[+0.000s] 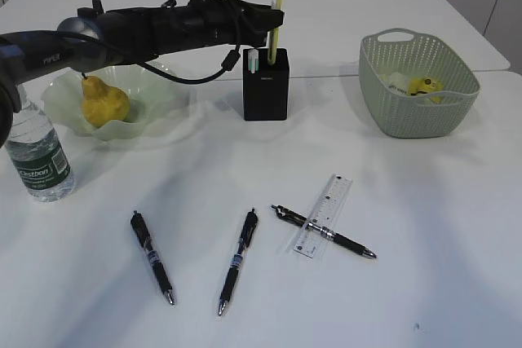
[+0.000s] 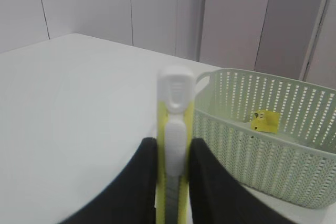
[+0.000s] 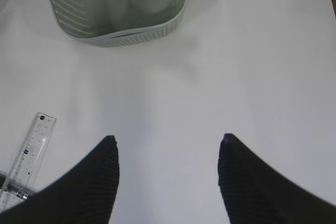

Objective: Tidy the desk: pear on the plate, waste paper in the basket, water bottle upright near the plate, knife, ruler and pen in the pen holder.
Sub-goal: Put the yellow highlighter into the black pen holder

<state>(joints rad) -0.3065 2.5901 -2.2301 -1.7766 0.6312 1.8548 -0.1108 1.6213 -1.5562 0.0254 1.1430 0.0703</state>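
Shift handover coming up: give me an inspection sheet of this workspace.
Surface: white desk, bare where free.
Job's things: pear on plate; water bottle upright beside it; waste paper in basket; ruler lying across one pen; two more pens lying loose.
Clutter: nothing seen.
Grippers: left pincer shut on yellow knife above pen holder; right pincer open, empty.
Cables: black cable looping under left arm.
Surroundings: pale wall panels.

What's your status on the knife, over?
Left end effector shut on yellow-white plastic utility knife, above matte black square pen holder. Right end effector open, empty. Nothing blocking.
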